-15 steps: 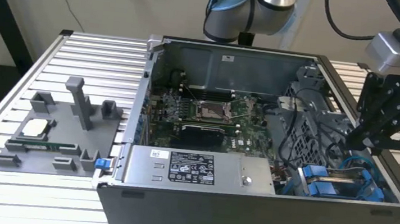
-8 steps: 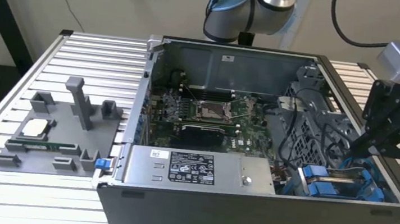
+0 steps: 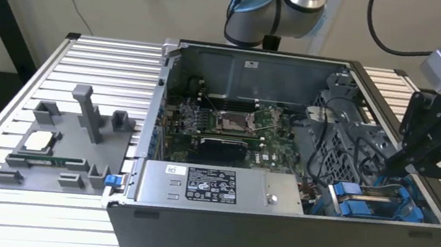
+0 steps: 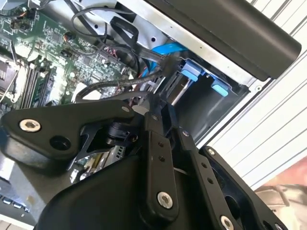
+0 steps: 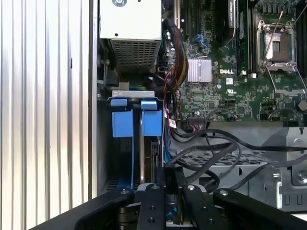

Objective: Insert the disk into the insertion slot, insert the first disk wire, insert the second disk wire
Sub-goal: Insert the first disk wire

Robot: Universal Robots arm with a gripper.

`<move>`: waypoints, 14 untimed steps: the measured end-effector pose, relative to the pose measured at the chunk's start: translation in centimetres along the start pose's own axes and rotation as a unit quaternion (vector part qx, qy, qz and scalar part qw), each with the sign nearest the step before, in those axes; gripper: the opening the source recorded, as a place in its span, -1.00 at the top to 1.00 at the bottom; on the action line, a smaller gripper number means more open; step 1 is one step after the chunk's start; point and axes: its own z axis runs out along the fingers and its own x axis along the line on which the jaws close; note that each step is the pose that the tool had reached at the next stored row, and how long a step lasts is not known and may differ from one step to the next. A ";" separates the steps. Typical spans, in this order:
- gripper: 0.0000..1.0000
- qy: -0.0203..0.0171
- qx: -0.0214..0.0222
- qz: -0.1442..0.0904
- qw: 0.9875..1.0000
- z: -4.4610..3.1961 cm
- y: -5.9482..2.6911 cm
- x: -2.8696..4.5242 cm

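Observation:
The disk (image 5: 147, 158) stands on edge in its blue carrier (image 5: 151, 122) inside the insertion slot (image 5: 125, 94), the grey drive cage at the case's corner. In the exterior view that blue carrier (image 3: 361, 205) sits low on the exterior view's right. My black gripper (image 3: 386, 172) reaches down into the case just above it. In both wrist views the fingers (image 4: 154, 143) are drawn close together on the dark end of a black disk wire (image 4: 110, 88), right at the disk's rear edge (image 4: 180, 91). The gripper (image 5: 171, 181) hides the connector itself.
A grey labelled power-supply box (image 3: 222, 187) lies beside the cage. The motherboard (image 3: 229, 124) fills the case floor. Loose black cables (image 5: 216, 153) cross a perforated panel (image 3: 351, 144). A blue cable (image 4: 168, 48) runs near the disk. A grey fixture (image 3: 68, 143) stands on the slatted table (image 3: 27, 214).

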 end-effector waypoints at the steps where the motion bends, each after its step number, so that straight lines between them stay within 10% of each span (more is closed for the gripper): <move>1: 1.00 0.000 -0.003 0.000 1.000 0.04 -0.11 0.05; 7: 1.00 0.000 -0.016 0.002 1.000 0.44 -1.07 0.49; 14: 1.00 0.001 -0.018 -0.001 1.000 1.32 -1.32 0.60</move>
